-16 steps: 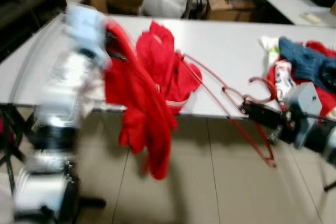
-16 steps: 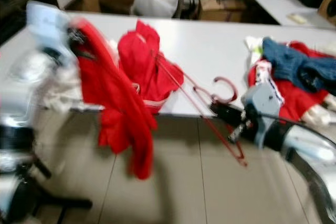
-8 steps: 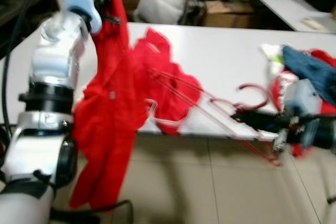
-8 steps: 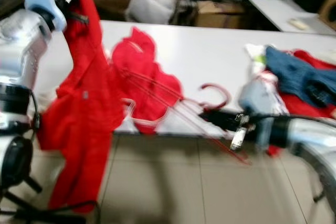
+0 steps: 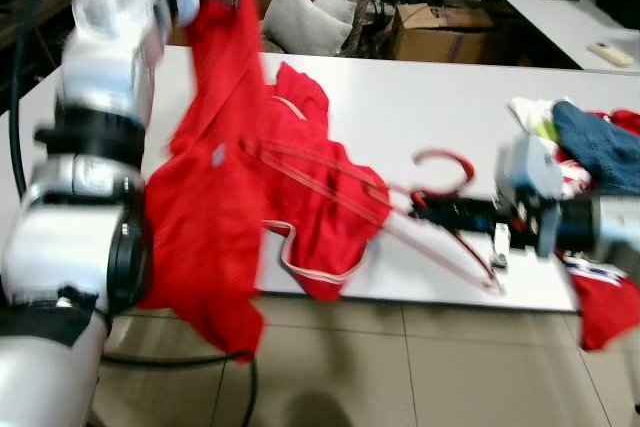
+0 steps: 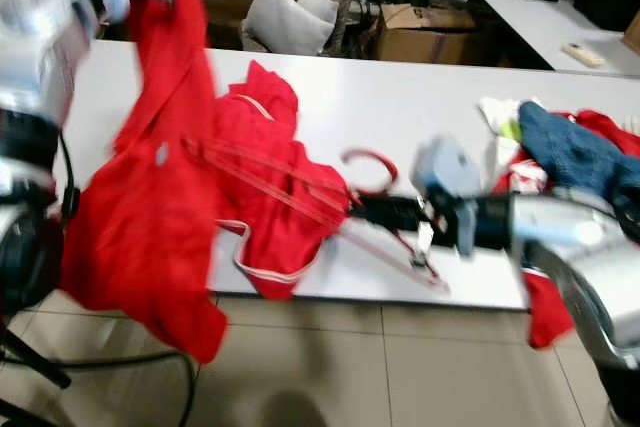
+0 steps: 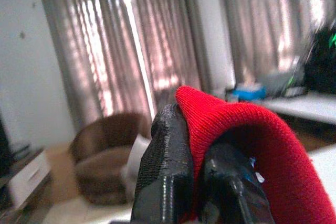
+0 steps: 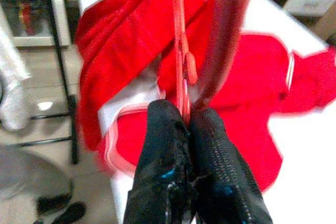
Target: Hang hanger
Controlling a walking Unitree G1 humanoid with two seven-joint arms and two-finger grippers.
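Over the white table, the right gripper (image 5: 425, 212) is clamped tight on the red hanger (image 5: 400, 209) at its neck, just under the hook. Its long arm is in front of the red garment (image 5: 215, 177), whose top the left gripper (image 7: 197, 174) pinches shut and holds high above the left corner. To dress it well, I would keep the cloth taut and feed the hanger level through the neck opening.

both eye views look from the head forward and down on the white table (image 5: 400, 97), one shifted a little sideways from the other. the left wrist view looks very near along its fingers (image 7: 163, 171) toward curtains (image 7: 131, 40). the right wrist view looks closely along its fingers (image 8: 163, 156) down at the same table.
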